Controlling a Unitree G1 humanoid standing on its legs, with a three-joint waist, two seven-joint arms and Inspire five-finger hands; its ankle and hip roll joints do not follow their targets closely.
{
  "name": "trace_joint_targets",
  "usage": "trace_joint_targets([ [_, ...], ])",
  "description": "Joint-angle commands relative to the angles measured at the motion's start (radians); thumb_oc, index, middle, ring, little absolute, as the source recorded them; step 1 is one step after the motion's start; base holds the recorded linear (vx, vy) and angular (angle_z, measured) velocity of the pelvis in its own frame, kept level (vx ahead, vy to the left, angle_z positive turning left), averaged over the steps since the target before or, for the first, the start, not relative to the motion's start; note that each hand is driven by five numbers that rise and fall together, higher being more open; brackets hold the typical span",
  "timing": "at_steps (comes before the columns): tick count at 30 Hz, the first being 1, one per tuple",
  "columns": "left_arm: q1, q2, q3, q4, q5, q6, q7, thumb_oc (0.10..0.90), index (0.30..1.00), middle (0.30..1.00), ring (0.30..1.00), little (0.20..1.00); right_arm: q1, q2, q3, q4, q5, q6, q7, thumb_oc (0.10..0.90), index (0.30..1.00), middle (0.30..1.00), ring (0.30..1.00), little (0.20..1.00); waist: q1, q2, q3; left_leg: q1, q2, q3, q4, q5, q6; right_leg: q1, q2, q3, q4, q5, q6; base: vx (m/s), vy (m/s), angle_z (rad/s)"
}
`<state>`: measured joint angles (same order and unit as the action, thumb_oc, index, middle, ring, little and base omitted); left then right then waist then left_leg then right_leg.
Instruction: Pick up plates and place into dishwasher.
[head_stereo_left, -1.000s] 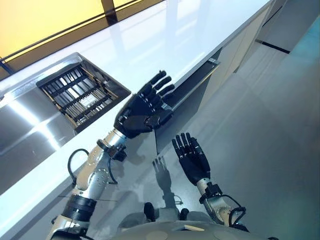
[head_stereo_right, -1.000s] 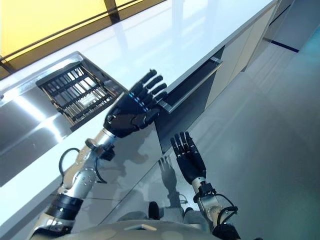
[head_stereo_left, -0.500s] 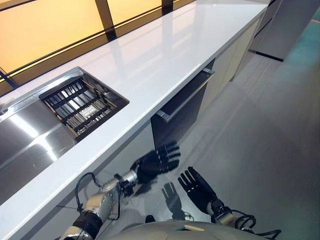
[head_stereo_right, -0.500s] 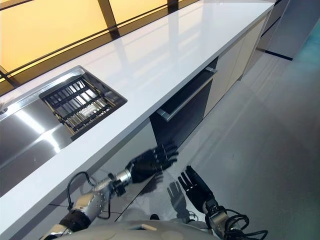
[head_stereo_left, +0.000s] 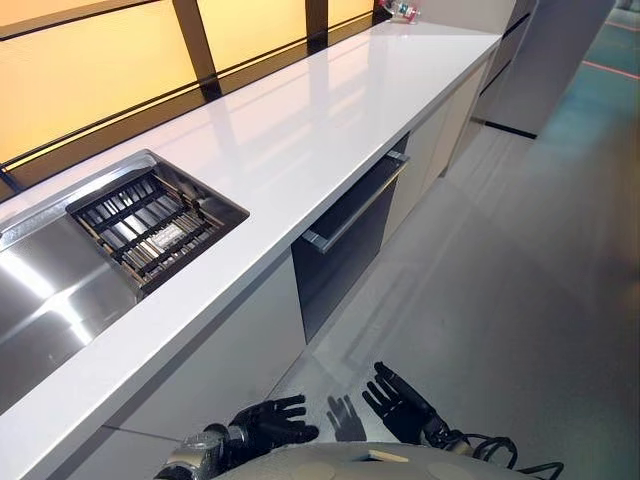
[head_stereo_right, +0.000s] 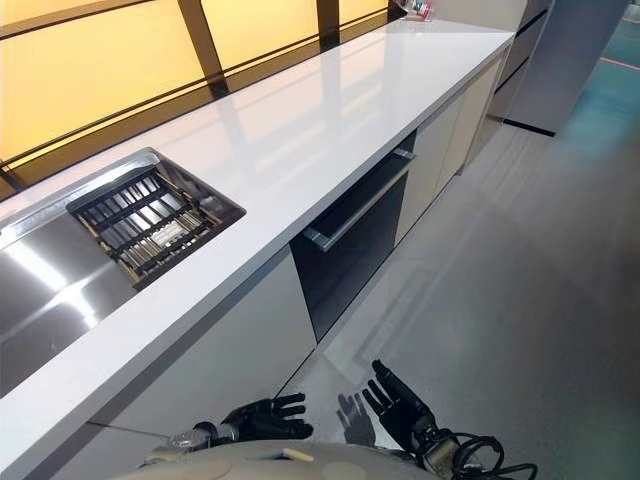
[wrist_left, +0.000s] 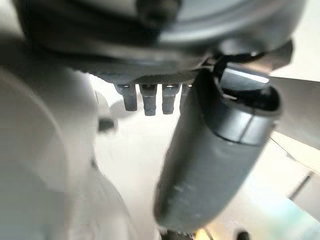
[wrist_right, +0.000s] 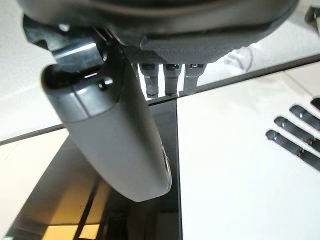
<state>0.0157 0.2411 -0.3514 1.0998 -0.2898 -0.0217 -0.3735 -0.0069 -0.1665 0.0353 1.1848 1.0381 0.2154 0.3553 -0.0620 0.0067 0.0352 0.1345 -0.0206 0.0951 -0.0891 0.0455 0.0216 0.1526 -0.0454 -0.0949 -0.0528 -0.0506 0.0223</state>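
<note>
Ahead of my two spread, empty hands: bare floor (head_stereo_left: 520, 260) giving free passage to the dishwasher (head_stereo_left: 345, 245), its door shut under the countertop (head_stereo_left: 330, 110) overhang, bar handle (head_stereo_left: 355, 207) projecting, cabinets flanking.

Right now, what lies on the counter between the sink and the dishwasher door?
In the left eye view, the white counter is bare between the sink and the part above the dishwasher door. No plates lie there.
</note>
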Motion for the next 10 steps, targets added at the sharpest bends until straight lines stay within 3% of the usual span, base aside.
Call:
trace_joint_targets([
  [1,-0.093,-0.046,0.032,0.099,0.118,-0.060,0.150,0.800,0.900,0.900,0.900,0.900,-0.031,0.021,0.009,0.057,-0.070,-0.001,0.001,0.800,0.900,0.900,0.900,0.900,0.001,0.016,0.037,0.004,0.005,-0.036,0.002,-0.051,-0.016,-0.036,-0.004,-0.012,-0.006,0.089,0.063,0.00,0.000,0.00],
  [5,-0.085,-0.055,0.042,0.165,0.188,-0.037,0.301,0.800,0.900,0.900,0.900,0.900,-0.027,0.019,0.014,0.081,-0.154,-0.019,-0.036,0.800,0.900,0.900,0.900,0.900,0.004,0.009,0.035,0.004,0.005,-0.038,0.002,-0.049,-0.018,-0.034,-0.005,-0.014,-0.006,0.086,0.062,0.00,0.000,0.00],
  [10,-0.074,-0.063,0.052,0.187,0.212,-0.003,0.338,0.800,0.900,0.900,0.900,0.900,-0.024,0.016,0.005,0.099,-0.181,-0.030,-0.055,0.800,0.900,0.900,0.900,0.900,0.006,0.005,0.040,0.004,0.005,-0.039,0.002,-0.049,-0.019,-0.035,-0.004,-0.014,-0.003,0.085,0.061,0.00,0.000,0.00],
])
